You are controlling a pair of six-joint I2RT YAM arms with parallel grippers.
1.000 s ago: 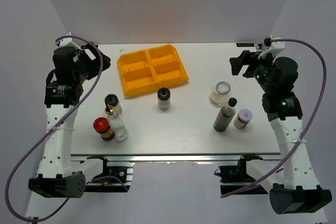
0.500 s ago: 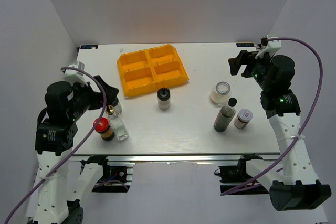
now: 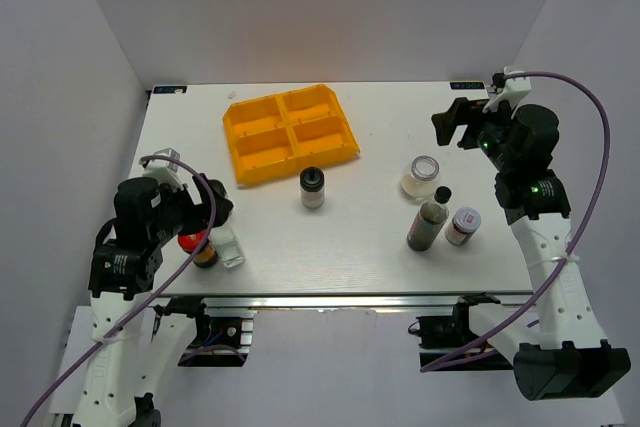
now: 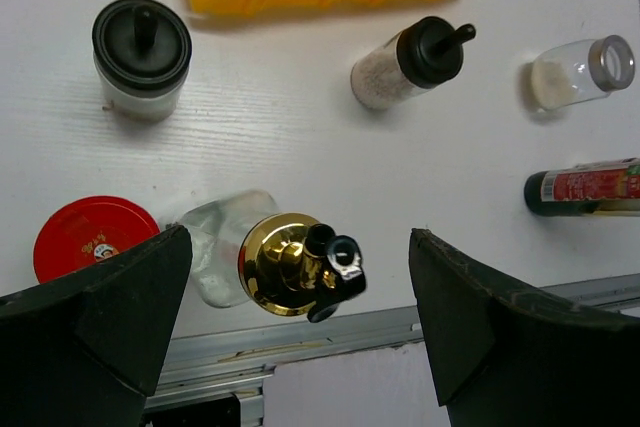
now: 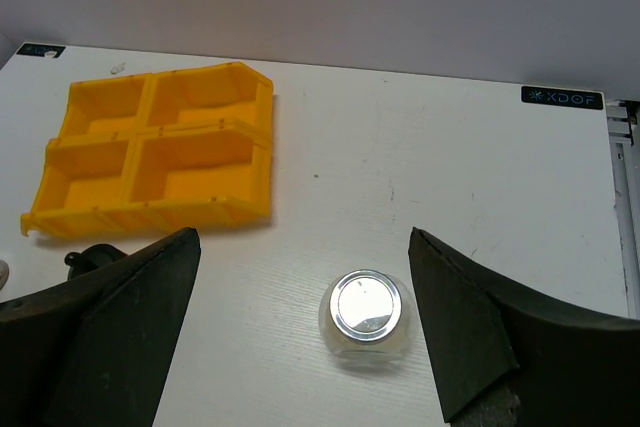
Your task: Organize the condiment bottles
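My left gripper is open and empty, hovering over the front-left group of bottles. In the left wrist view its jaws straddle the clear gold-spouted bottle from above without touching it. The red-lidded jar stands just left of it, and a black-capped shaker stands beyond. In the top view I see the clear bottle and the red-lidded jar. A second shaker stands mid-table. My right gripper is open and empty, high above the silver-lidded jar. The tall dark bottle and a pale-lidded jar stand at the front right.
The yellow four-compartment tray sits empty at the back centre-left, and it also shows in the right wrist view. The table's front edge with its metal rail lies right below the gold-spouted bottle.
My left arm has swung from the back left corner toward the front and come down over the gold-spouted bottle. The right arm has hardly moved. No bottle has moved.
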